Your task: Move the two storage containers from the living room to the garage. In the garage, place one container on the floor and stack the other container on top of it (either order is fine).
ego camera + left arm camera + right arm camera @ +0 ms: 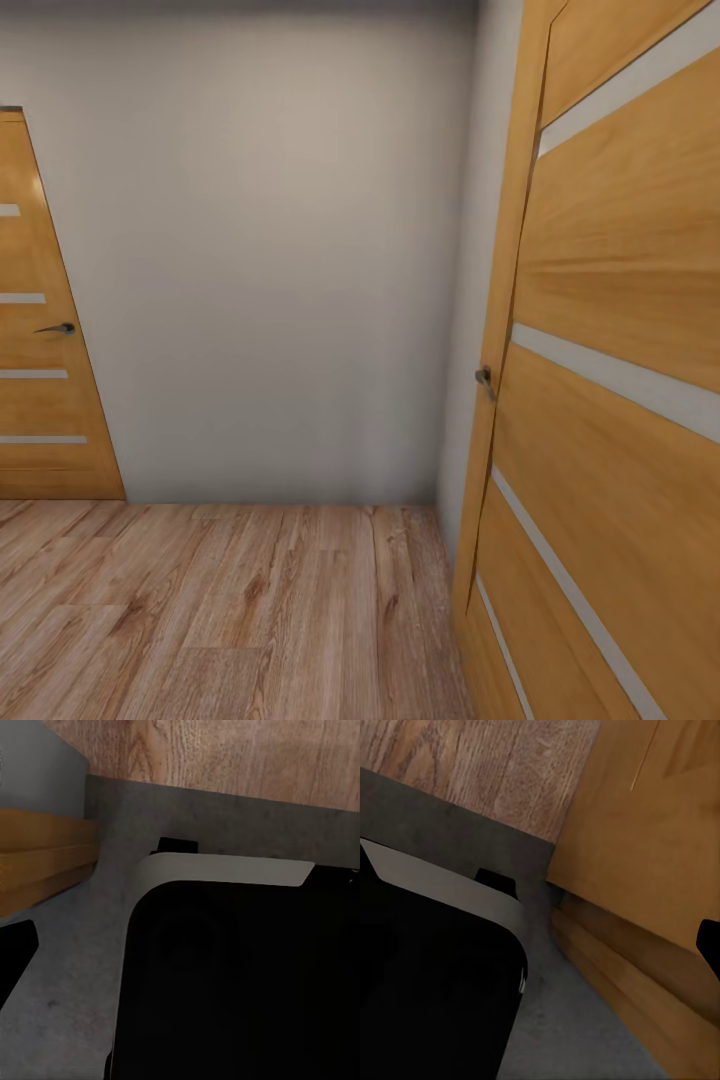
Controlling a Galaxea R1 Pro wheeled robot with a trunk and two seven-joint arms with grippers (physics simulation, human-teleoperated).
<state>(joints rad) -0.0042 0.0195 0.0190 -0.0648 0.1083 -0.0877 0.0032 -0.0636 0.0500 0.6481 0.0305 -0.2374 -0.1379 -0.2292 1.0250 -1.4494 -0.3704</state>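
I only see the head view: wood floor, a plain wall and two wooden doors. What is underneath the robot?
Observer: The left wrist view shows dark grey floor beside the robot's black base, meeting the wood planks along a straight line.
Operator: How near is that door on my right?
Observer: In the right wrist view the wooden door stands close beside the base, with a strip of grey floor between them.
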